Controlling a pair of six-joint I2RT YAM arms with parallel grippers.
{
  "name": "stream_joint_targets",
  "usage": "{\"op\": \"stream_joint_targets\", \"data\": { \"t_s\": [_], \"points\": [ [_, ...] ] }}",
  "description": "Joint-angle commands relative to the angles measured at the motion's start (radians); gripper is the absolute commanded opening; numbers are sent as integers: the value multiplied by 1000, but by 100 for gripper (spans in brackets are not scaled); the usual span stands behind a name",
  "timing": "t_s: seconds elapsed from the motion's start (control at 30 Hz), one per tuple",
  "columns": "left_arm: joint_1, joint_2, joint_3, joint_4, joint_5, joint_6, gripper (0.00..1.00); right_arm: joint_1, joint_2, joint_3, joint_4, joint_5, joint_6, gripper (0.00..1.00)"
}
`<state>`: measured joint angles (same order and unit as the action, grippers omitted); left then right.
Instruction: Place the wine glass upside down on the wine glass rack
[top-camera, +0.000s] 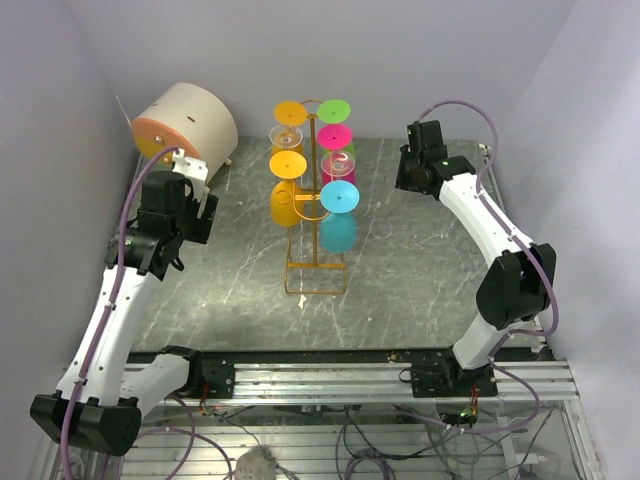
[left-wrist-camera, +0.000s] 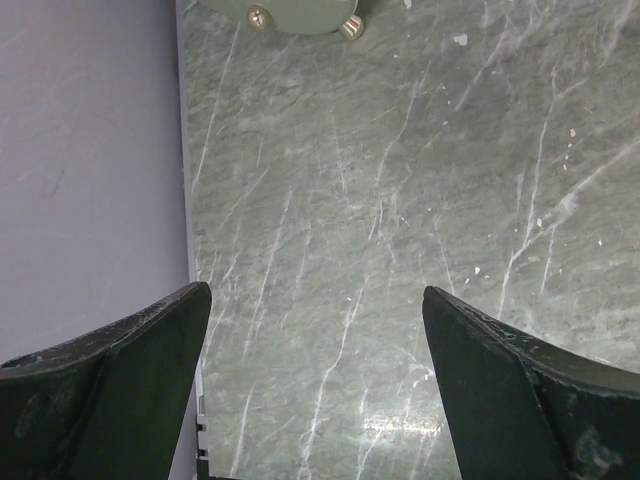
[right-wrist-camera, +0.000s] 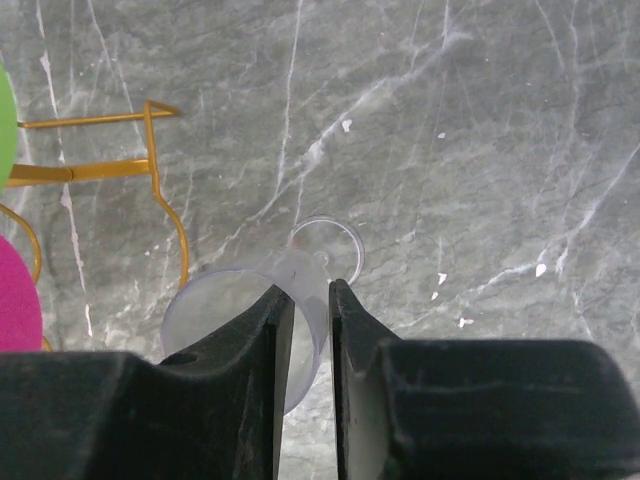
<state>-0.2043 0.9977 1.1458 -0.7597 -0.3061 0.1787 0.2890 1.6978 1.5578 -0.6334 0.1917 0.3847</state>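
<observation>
Right wrist: right gripper jaws are almost together, pinching the bowl wall of the clear glass at its rim. The glass mouth faces the camera and its foot points away toward the table, so it is foot-down, not inverted. Can't tell if the foot touches the table. Rack wire is left of the glass, near it but apart.

Top view: rack stands mid-table with five coloured glasses hung on it foot-up, two orange on the left side and green, pink and cyan on the right. The right gripper is off to the rack's right, toward the back. The clear glass can't be made out from here. A beige drum sits at the back left.

Left wrist: left gripper jaws are wide apart with only table showing between them. It is by the table's left edge, with the wall alongside. The drum's feet show at the top of the frame.
</observation>
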Motion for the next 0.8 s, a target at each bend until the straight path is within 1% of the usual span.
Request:
{"op": "stream_joint_targets", "data": {
  "t_s": [0.0, 0.07, 0.17, 0.23, 0.4, 0.47, 0.53, 0.57, 0.63, 0.7, 0.77],
  "points": [
    [-10, -14, -22, 30, -23, -5, 97, 6, 9, 37, -27, -8, 1, 13],
    [-10, -13, -20, 25, -23, -15, 97, 6, 8, 43, -35, -10, -2, 0],
    [-15, 1, 22, -12, 4, -27, 97, 7, -15, 50, -63, 6, 1, 0],
    [-28, 20, 89, -78, 42, -31, 97, 8, -61, 34, -71, 34, 4, 0],
    [-61, 93, 402, -286, 166, -121, 97, 9, -228, -2, -70, 130, 8, 0],
    [-63, 126, 542, -357, 258, -176, 97, 9, -294, -13, -54, 162, 7, 0],
    [-64, 155, 673, -396, 366, -261, 97, 8, -363, -23, -11, 172, -2, 0],
    [-64, 166, 739, -399, 415, -298, 97, 9, -398, -30, 15, 174, -7, 0],
    [-63, 180, 795, -365, 492, -386, 97, 9, -462, -45, 77, 176, -14, 0],
    [-59, 203, 818, -302, 575, -471, 97, 9, -514, -59, 141, 176, -21, 0],
    [-57, 221, 802, -231, 680, -574, 97, 9, -547, -73, 201, 181, -27, 0]
  ]
}}
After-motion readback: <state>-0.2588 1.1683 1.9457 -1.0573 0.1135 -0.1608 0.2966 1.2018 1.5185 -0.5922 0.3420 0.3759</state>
